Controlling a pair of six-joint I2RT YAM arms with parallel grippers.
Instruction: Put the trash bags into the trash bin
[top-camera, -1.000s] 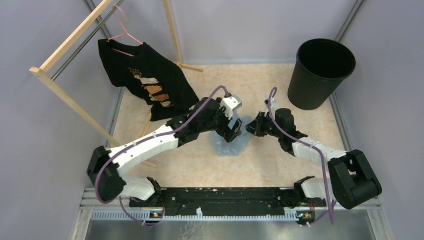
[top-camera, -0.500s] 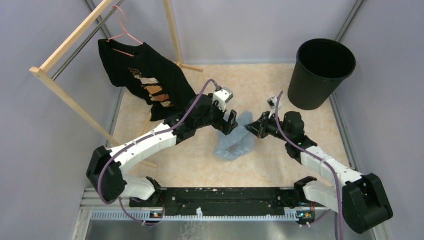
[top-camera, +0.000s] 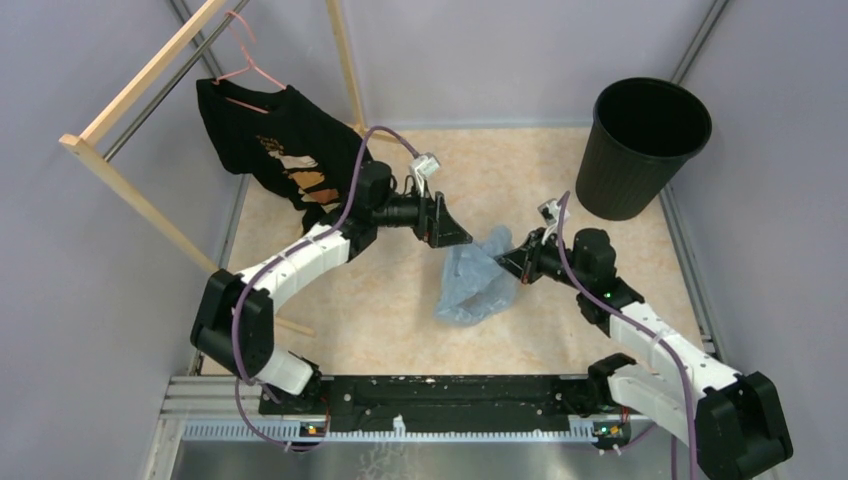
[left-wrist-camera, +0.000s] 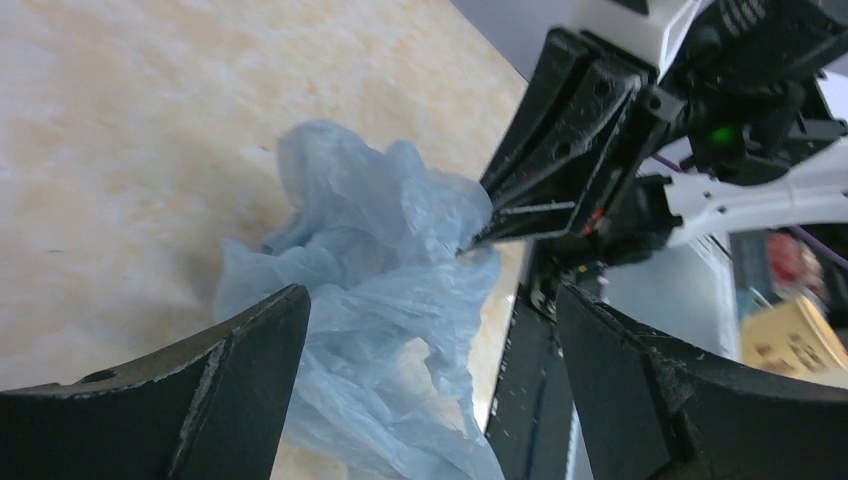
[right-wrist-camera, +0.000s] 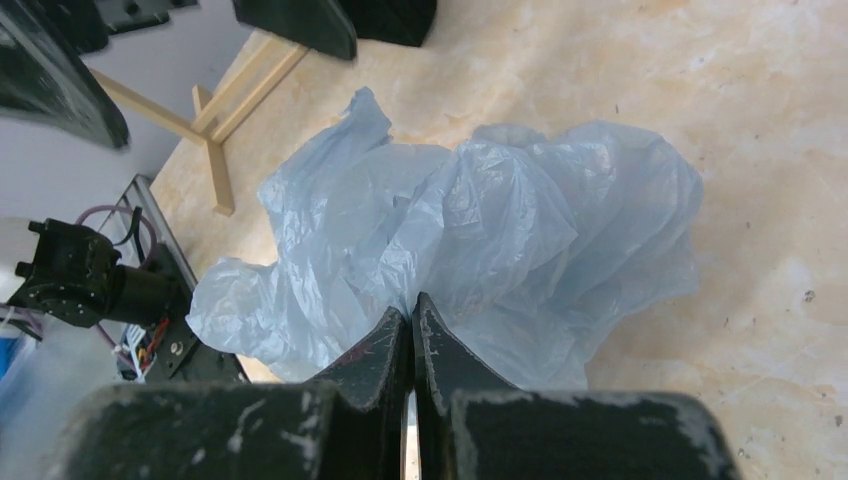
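Where the crumpled pale-blue trash bag (top-camera: 476, 285) sits near the middle of the table (top-camera: 380, 330), its upper edge is pinched by the right gripper (top-camera: 507, 262). The 2 fingers are clamped together on the film, and the bag spreads toward 8 o'clock from their tips. The left gripper (top-camera: 452, 228) is just beside the bag at 11 o'clock, jaws wide apart, holding nothing. The black trash bin (top-camera: 640, 150) stands upright at 2 o'clock, well apart. A black T-shirt (top-camera: 290, 160) hangs at 10 o'clock.
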